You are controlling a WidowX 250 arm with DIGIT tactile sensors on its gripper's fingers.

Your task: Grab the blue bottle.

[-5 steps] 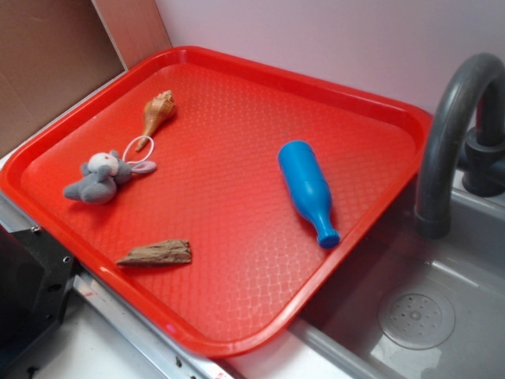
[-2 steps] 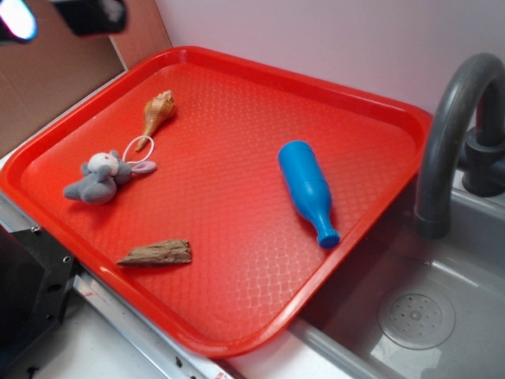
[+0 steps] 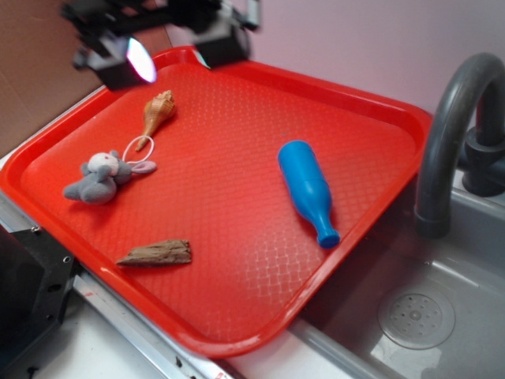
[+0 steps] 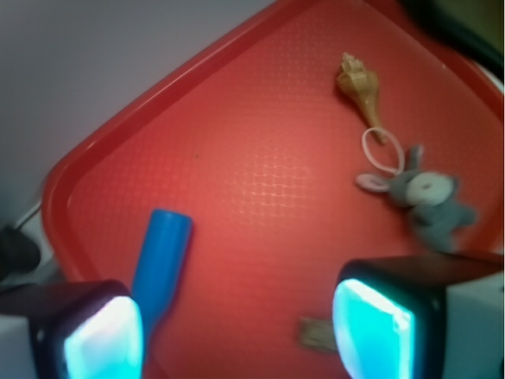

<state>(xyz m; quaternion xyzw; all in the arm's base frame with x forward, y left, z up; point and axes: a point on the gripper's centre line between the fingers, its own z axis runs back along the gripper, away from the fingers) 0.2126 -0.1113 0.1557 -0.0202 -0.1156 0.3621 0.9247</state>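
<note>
Red tray [image 3: 237, 103] rests level beside a sink [image 3: 442, 292], so things lie flat. At far left the end effector [image 3: 170, 51] hovers open and empty, over a shell [image 3: 156, 110]. Rightward, well apart, the bottle [image 3: 306, 189] lies sideways, neck nearest, untouched.

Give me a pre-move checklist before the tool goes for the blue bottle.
1. Blue bottle in view, lying on its side on the red tray: ok.
2. Nothing touching the bottle: ok.
3. Tool open, fingers spread: ok.
4. Tool empty: ok.
5. Tool positioned over the bottle: not ok, it hovers over the tray's far corner near the seashell.
6. Fingers aligned across the bottle's body: cannot tell.
</note>
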